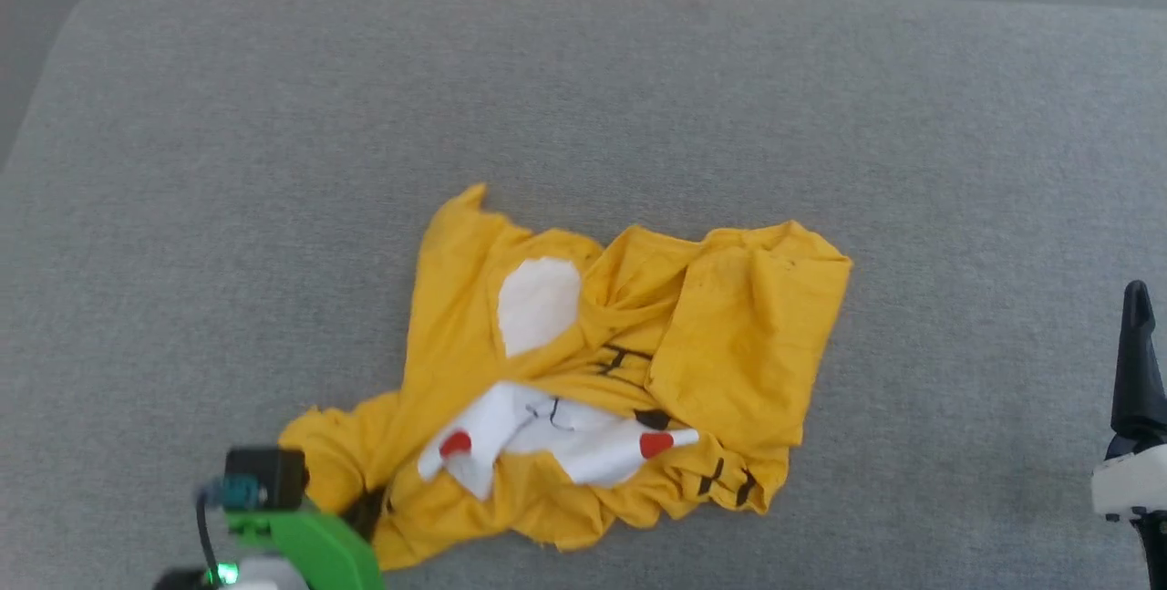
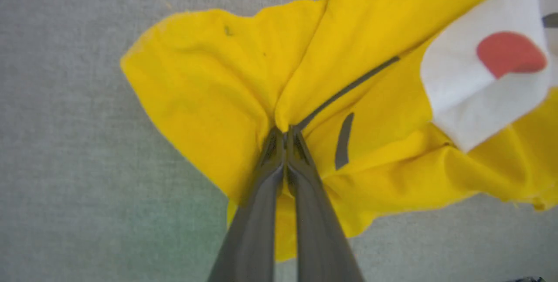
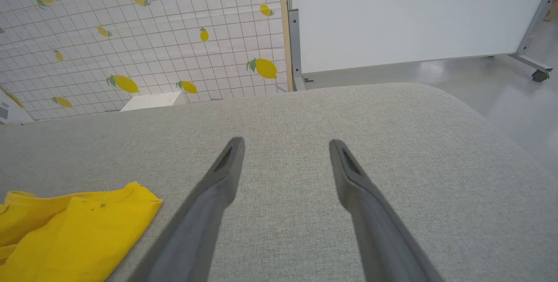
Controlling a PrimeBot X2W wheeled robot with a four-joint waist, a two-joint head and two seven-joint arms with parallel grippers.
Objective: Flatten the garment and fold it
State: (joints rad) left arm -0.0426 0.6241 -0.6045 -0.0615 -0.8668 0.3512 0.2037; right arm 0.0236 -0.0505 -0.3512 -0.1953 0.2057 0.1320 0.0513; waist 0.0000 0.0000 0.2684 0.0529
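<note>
The garment (image 1: 602, 316) lies crumpled in the lower middle of the head view, on the grey counter (image 1: 182, 207); its print is bunched, with a white patch (image 1: 538, 303) toward the upper left of the heap and red dots (image 1: 456, 442) among the folds lower down. The left gripper (image 2: 285, 131) is pinched together on a ridge of yellow cloth at the heap's lower-left corner; in the left wrist view the cloth gathers into pleats right at the tips, so the hold may take in more than one layer. The right gripper (image 3: 285, 144) stands with its fingers apart above bare counter, well apart from the garment, whose yellow edge shows at the lower left of the right wrist view.

The step in hand appears to be the flattening, with one corner held. To do it well, the left arm would best lift only a little and draw slowly toward the lower left of the head view, so the pinch does not slip; the right gripper needs its own hold on the far side, likely the flap (image 1: 748, 344) at the right of the heap, before any real stretch; pulling from one hold alone would probably drag the whole heap across the counter.
</note>
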